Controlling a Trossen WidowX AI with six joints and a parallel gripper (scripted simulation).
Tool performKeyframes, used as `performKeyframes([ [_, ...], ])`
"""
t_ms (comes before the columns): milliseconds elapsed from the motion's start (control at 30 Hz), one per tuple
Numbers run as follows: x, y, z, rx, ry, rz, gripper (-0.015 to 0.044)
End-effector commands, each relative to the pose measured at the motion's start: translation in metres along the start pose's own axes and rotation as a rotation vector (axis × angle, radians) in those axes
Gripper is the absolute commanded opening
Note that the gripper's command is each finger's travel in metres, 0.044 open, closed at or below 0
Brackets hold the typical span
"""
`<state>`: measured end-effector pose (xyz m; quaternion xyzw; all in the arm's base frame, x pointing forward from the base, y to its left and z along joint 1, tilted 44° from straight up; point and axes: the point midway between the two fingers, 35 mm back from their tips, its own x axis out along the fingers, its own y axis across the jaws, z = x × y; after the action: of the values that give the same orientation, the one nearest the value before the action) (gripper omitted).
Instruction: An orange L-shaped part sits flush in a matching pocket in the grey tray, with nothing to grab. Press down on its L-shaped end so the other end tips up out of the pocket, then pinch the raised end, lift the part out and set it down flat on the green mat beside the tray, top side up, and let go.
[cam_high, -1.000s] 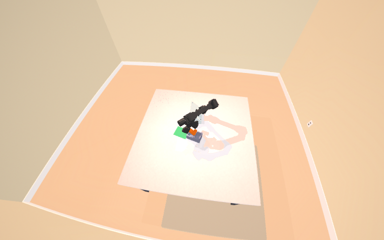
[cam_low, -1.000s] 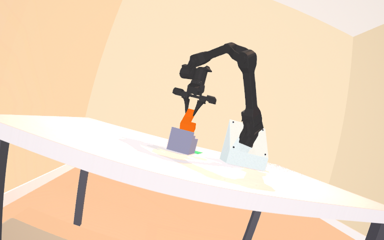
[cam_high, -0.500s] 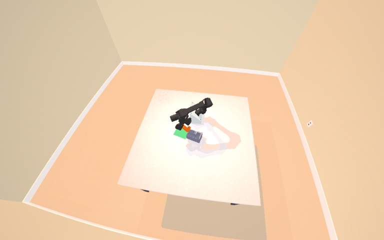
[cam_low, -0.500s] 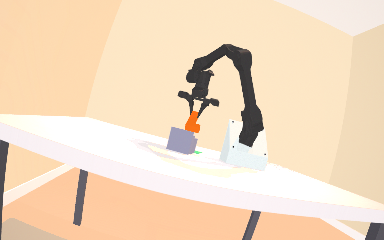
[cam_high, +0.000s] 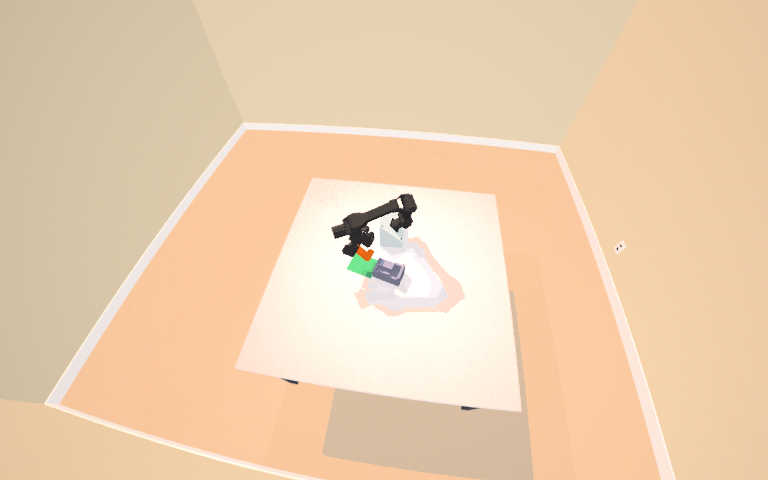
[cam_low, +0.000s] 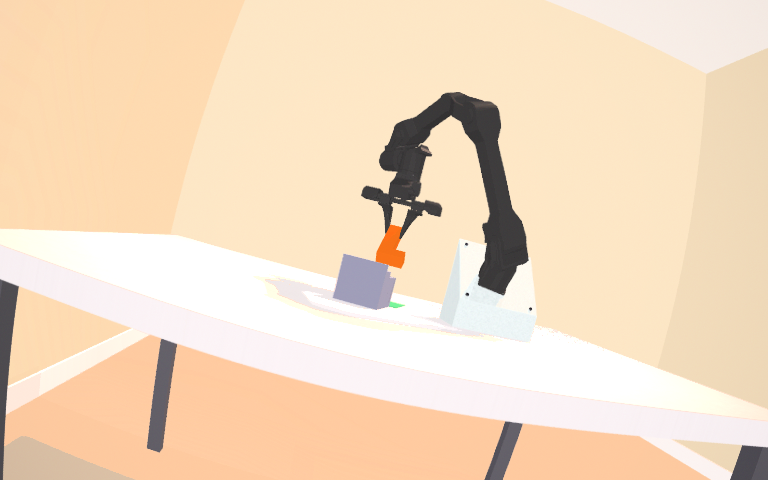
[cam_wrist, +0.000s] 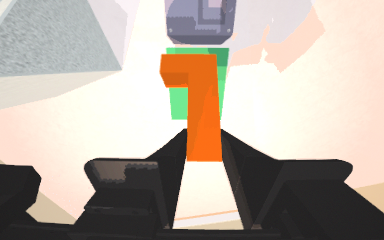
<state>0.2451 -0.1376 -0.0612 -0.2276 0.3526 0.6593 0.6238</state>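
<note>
My gripper (cam_low: 397, 229) (cam_wrist: 202, 132) (cam_high: 355, 249) is shut on the straight end of the orange L-shaped part (cam_low: 390, 247) (cam_wrist: 202, 105) (cam_high: 365, 253). The part hangs in the air with its L-shaped end pointing down, above the green mat (cam_high: 356, 264) (cam_wrist: 176, 102). In the exterior view only a sliver of the mat (cam_low: 395, 305) shows behind the tray. The grey tray (cam_high: 390, 272) (cam_low: 362, 281) (cam_wrist: 200, 22) stands beside the mat, and its pocket holds nothing.
The arm's white wedge-shaped base mount (cam_low: 487, 294) (cam_high: 391, 236) (cam_wrist: 50, 40) stands on the white table (cam_high: 339, 350) (cam_low: 169, 305) close to the tray and mat.
</note>
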Motion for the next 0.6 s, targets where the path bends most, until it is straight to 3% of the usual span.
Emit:
performKeyframes([
  [0,0.006,0.0,-0.002,-0.004,-0.001,0.007,0.0],
  [567,0.033,0.0,-0.002,-0.004,-0.002,0.006,0.0],
])
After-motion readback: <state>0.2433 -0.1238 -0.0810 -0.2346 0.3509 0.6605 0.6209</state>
